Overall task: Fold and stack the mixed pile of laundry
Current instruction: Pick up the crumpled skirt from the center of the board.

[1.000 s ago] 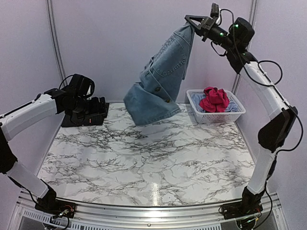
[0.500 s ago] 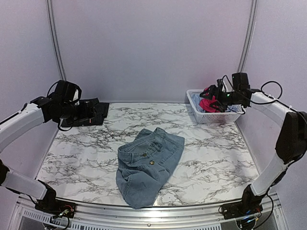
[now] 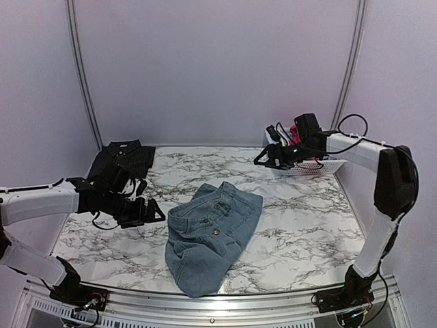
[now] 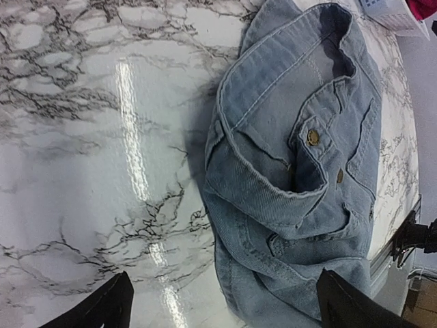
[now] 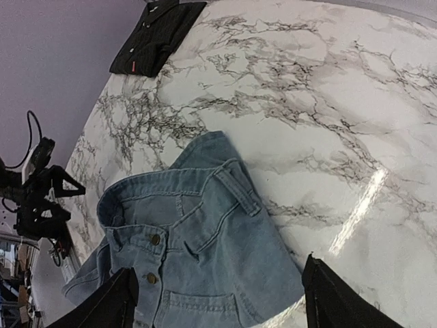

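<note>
1. Top external view: blue denim piece [image 3: 213, 236] is seen crumpled at centre-front of table [image 3: 300, 219], gripped by nothing.
2. L gripper [image 3: 151, 212] is spread wide & empty, just left of the denim.
3. R gripper [image 3: 265, 158] is spread wide & empty, near white basket [image 3: 321, 166].
4. Black shirt [image 3: 123, 160] is laid folded at back-left corner; pink piece [image 3: 295, 130] is seen in the basket.

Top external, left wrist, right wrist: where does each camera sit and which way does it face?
Top external: high behind the robot, looking down on the table; left gripper and right gripper both show.
Left wrist: low over the table, facing the denim skirt; its open fingers frame the bottom.
Right wrist: by the basket, facing back across the table toward the black shirt; its fingers show.
Shared: all three see the denim skirt.
</note>
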You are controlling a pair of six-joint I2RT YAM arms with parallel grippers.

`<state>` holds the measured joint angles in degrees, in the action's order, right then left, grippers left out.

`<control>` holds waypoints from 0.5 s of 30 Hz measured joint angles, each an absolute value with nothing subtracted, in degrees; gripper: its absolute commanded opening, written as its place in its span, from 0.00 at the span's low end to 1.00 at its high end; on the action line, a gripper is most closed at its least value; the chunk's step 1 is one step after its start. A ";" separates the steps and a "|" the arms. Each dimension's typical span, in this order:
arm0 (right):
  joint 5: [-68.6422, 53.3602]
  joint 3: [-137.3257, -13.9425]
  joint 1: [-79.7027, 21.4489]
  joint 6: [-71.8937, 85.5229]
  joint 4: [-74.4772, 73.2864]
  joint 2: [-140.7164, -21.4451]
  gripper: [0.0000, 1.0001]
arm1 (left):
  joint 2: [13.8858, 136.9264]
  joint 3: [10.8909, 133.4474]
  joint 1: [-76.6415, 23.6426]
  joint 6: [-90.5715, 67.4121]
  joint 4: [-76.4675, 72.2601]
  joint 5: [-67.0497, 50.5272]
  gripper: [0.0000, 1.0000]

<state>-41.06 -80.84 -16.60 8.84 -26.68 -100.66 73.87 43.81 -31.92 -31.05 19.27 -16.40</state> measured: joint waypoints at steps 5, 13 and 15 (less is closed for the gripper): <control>-42.00 -89.10 -17.91 2.98 -28.16 -113.03 0.76 | 74.17 39.81 -37.41 -35.68 14.94 -16.71 0.99; -45.06 -102.96 -19.99 -3.95 -31.75 -127.13 0.80 | 80.29 41.54 -45.63 -40.42 10.52 -12.91 0.99; -45.36 -105.78 -20.62 -5.32 -32.64 -129.86 0.80 | 83.24 43.09 -47.24 -41.74 10.28 -11.31 0.99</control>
<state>-45.36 -105.78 -20.62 -5.32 -32.64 -129.86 83.24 43.09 -47.24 -41.74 10.28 -11.31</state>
